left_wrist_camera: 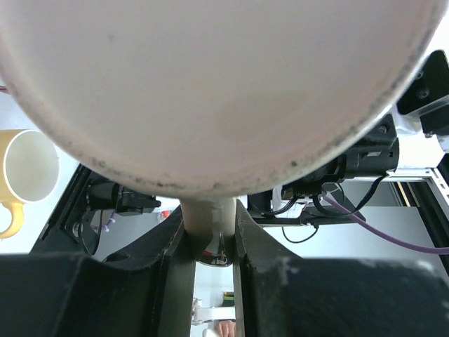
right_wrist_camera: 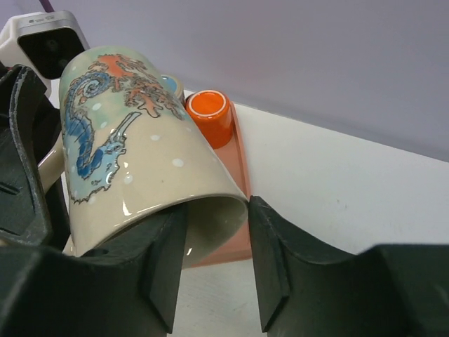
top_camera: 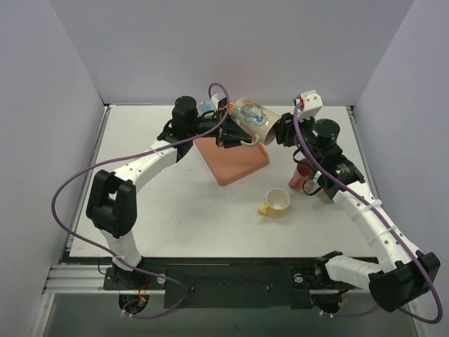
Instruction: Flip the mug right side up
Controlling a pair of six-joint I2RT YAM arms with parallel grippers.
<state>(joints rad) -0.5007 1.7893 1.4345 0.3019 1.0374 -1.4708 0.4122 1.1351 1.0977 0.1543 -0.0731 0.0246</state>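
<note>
The mug is held tilted high above the desk, its mouth toward the right arm. The left jaws are clamped on its handle. The right jaws stand apart astride the lower rim, seemingly not gripping. Held by the handle alone, the mug could swivel or slip. A drop would land it on the tray or the bare desk, well in front of the orange cup. No writing or brand shows, only a painted blue seahorse and orange coral.
</note>
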